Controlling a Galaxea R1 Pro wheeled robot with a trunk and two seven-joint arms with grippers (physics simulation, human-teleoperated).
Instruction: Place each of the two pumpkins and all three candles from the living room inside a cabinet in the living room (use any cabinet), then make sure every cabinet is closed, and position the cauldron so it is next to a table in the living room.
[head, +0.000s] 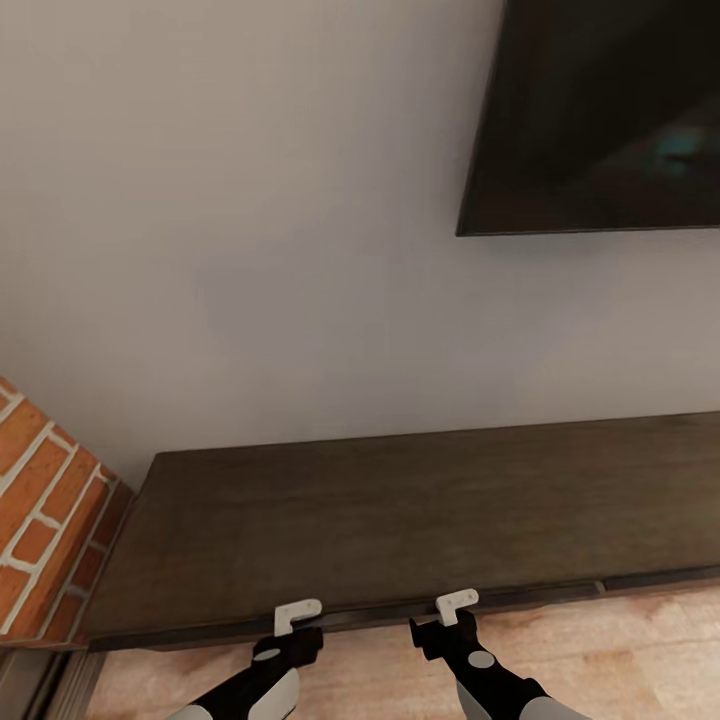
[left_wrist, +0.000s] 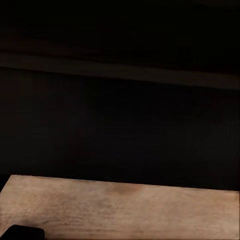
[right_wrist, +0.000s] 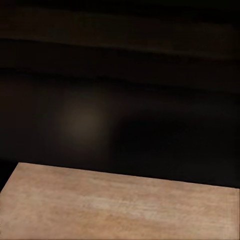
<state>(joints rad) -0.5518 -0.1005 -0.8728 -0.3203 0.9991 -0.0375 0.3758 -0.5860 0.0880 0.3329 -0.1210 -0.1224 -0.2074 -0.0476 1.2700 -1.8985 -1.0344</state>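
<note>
Facing the cabinet (head: 400, 520), just ahead of both grippers. Left gripper (head: 297, 613) & right gripper (head: 457, 602) sit at its front top edge; can't tell if either is clenched or released. Judging: drawer fronts stiff, heavy-ish, smooth, no handles, so hook the top lip.
</note>
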